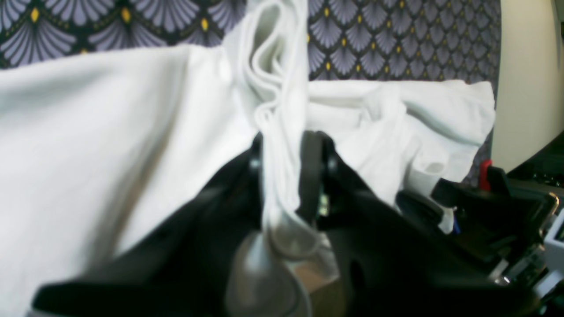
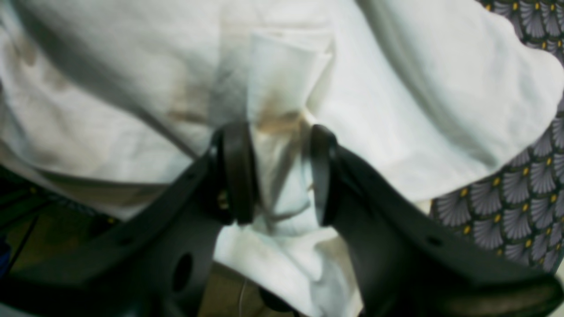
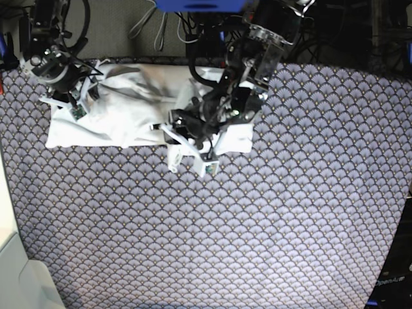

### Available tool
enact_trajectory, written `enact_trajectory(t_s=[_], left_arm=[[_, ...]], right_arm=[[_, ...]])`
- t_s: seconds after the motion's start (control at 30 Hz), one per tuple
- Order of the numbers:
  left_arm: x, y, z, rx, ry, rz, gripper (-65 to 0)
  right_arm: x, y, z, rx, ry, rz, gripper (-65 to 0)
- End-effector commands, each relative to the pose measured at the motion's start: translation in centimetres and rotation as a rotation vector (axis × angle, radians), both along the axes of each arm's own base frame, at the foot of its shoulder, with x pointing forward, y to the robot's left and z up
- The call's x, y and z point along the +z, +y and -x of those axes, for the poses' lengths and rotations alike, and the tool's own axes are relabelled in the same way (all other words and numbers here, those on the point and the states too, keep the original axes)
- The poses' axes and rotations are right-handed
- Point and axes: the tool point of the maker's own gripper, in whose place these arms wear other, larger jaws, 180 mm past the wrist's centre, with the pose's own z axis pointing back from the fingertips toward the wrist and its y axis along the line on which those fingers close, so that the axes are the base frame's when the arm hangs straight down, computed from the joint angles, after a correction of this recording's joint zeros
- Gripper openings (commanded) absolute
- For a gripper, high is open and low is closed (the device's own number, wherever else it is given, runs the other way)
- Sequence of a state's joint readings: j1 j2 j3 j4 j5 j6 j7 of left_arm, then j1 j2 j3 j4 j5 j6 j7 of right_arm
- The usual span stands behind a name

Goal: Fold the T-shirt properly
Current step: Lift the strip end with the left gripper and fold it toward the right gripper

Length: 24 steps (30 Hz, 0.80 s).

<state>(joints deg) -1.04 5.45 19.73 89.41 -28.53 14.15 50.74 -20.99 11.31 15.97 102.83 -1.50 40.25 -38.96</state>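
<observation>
The white T-shirt point(image 3: 122, 109) lies bunched along the far left of the table, partly lifted at both ends. In the base view my right gripper point(image 3: 72, 96) is at the shirt's left end. My left gripper point(image 3: 187, 129) is at its right part. In the left wrist view the left gripper point(image 1: 284, 149) is shut on a bunched fold of the T-shirt point(image 1: 110, 123), which rises between the fingers. In the right wrist view the right gripper point(image 2: 282, 167) is closed on a flat fold of the T-shirt point(image 2: 396, 110), which drapes above and below it.
A purple-grey scallop-patterned cloth point(image 3: 257, 225) covers the table. Cables and dark hardware point(image 3: 180, 26) crowd the far edge. A pale surface point(image 3: 13, 270) sits at the near left corner. Black arm hardware point(image 1: 493, 207) shows at the right of the left wrist view.
</observation>
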Motion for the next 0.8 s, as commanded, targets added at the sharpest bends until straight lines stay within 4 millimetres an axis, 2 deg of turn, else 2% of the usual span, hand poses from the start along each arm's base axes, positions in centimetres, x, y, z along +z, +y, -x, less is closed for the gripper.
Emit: enact_trajectory(t_s=[0.0,0.07,0.13,0.23,0.33,0.47,0.63,0.77], left_arm=[[2.0,-0.9,-0.8,-0.008,-0.048,0.041,-58.1],[1.9,-0.9,-0.8,-0.006,-0.046,0.042,-48.4],[1.9,-0.9,-0.7,-0.008,-0.046,0.044,-42.5],[2.5,-1.2,-0.6,-0.016,-0.057,0.063,-42.0],[3.8,-2.5,-0.1,-0.055,-0.060,0.121,-41.7],[6.4,-2.4,-0.5,-0.074,-0.094,0.200,-41.6],[7.0,-0.9,-0.2,-0.085,-0.091,0.233,-41.6],[5.6,2.1,-0.1,-0.073,-0.076,0.182,-41.6]], right_arm=[[0.6,-0.5,-0.4,0.002,-0.019,0.016,-42.8],[0.6,-0.5,-0.4,0.002,-0.019,0.016,-42.8],[0.6,-0.5,-0.4,0.002,-0.019,0.016,-42.8],[0.6,-0.5,-0.4,0.002,-0.019,0.016,-42.8],[0.6,-0.5,-0.4,0.002,-0.019,0.016,-42.8],[0.6,-0.6,-0.4,0.000,-0.020,0.018,-42.8],[0.8,-0.7,-0.5,-0.005,-0.027,0.020,-42.8],[0.9,-0.8,-0.6,-0.003,-0.030,0.023,-42.6]])
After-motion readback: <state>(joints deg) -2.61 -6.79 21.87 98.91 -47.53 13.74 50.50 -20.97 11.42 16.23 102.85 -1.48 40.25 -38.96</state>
